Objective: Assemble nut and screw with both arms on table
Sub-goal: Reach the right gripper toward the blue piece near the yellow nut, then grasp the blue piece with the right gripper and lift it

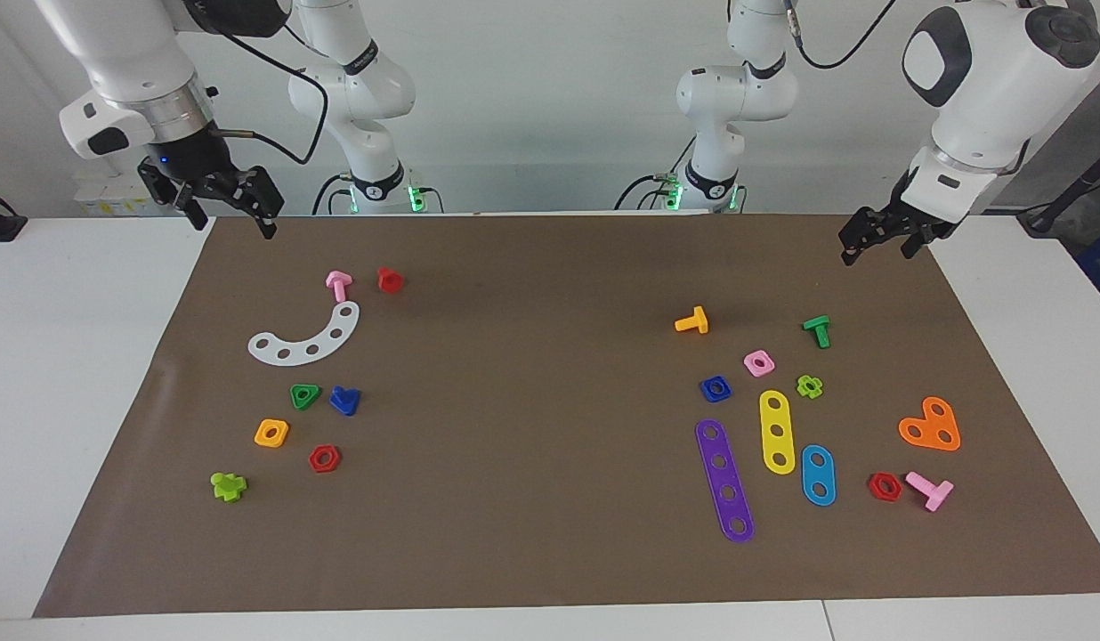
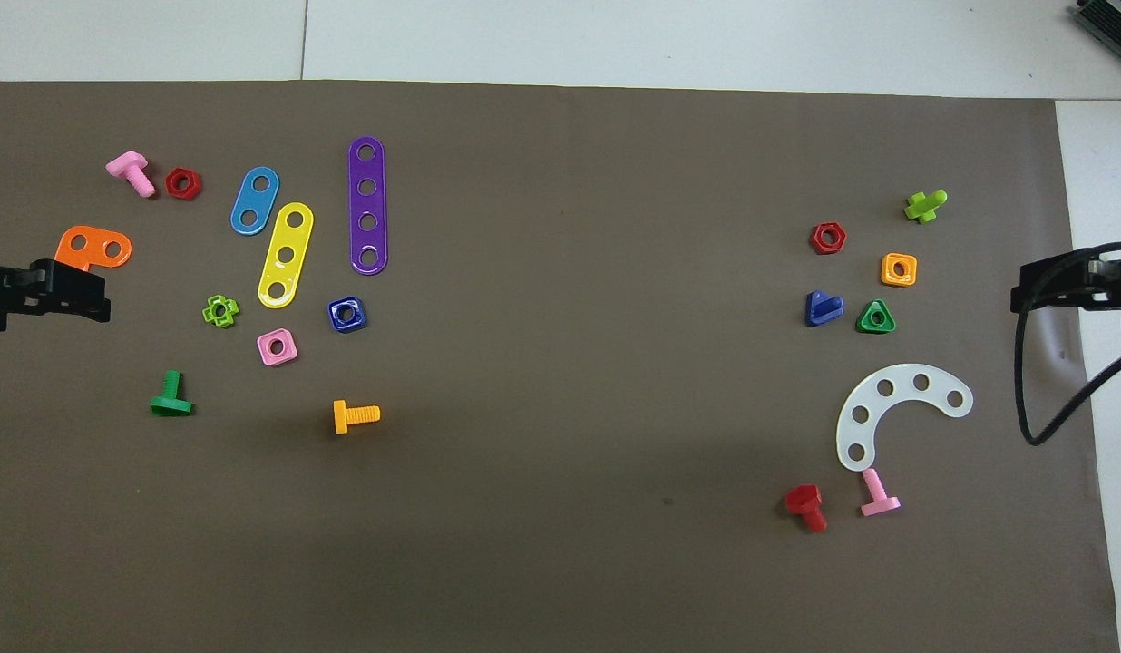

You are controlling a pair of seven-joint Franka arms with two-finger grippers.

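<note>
The dark-blue nut (image 1: 715, 388) (image 2: 346, 314) lies flat on the brown mat of the table (image 1: 532, 374), toward the left arm's end, beside a pink square nut (image 1: 759, 362). The dark-blue screw (image 1: 344, 400) (image 2: 823, 308) lies toward the right arm's end, beside a green triangular nut (image 1: 305, 396). My left gripper (image 1: 877, 247) (image 2: 43, 295) hangs open and holds nothing, over the mat's edge at its own end. Over the mat's edge at the other end, my right gripper (image 1: 230, 216) (image 2: 1068, 283) is also open, with nothing in it. Neither touches a part.
Near the nut lie purple (image 1: 724, 481), yellow (image 1: 777, 432) and blue (image 1: 818, 474) strips, an orange plate (image 1: 931, 425), and orange (image 1: 692, 321), green (image 1: 817, 330) and pink (image 1: 929, 489) screws. Near the screw are a white curved strip (image 1: 306, 336), red screw (image 1: 389, 279), orange nut (image 1: 271, 433).
</note>
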